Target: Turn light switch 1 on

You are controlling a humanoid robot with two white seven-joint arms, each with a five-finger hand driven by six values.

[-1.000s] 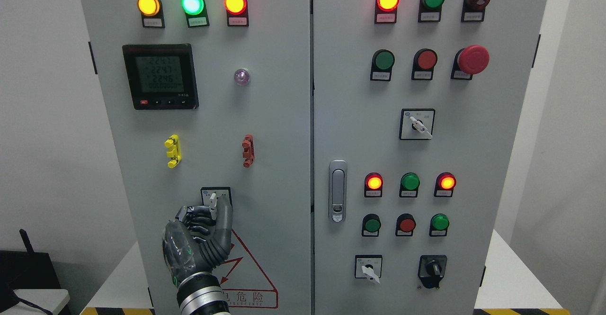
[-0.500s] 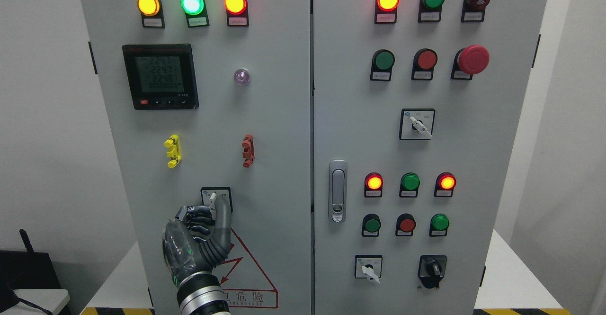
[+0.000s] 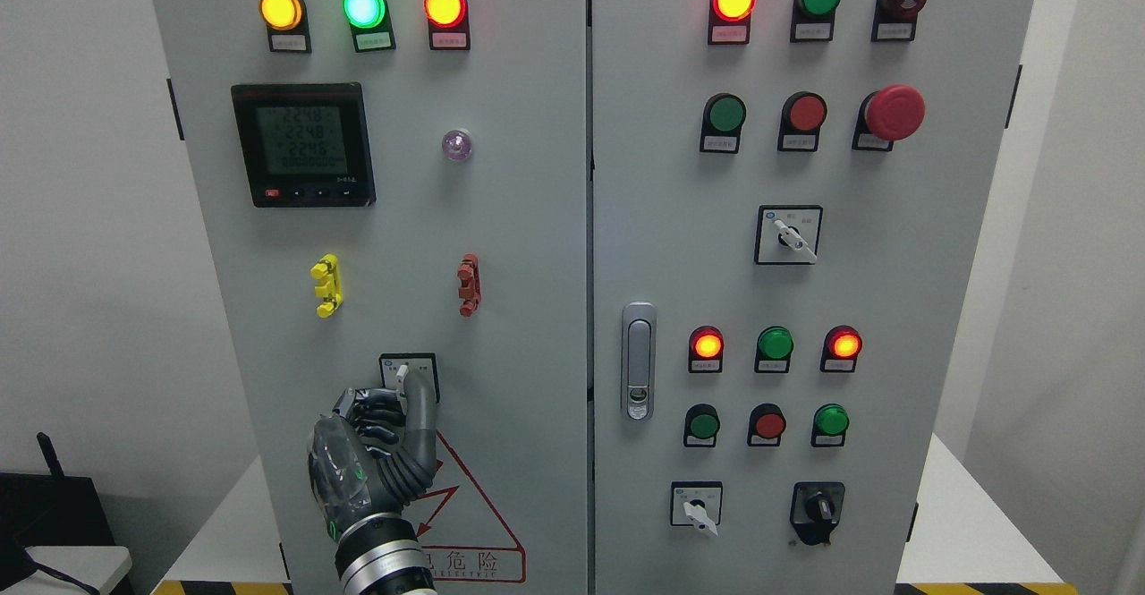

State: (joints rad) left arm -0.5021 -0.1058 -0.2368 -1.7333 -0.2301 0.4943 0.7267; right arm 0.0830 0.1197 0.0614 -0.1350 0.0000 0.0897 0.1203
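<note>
My left hand [image 3: 371,452] rises from the bottom edge against the lower part of the grey cabinet's left door [image 3: 501,246]. Its fingers [image 3: 368,412] are curled in, and the thumb reaches up to the small white lever of light switch 1 [image 3: 408,375], which sits in a black-framed square plate low on that door; thumb and curled fingers pinch the lever. Just right of my hand is a red triangular warning sign [image 3: 474,523]. Higher on the same door are a yellow clip [image 3: 326,285] and a red clip [image 3: 468,284], then the digital meter [image 3: 302,145], then three lit lamps [image 3: 362,7]. On the right door I see the silver door latch [image 3: 638,361].
</note>
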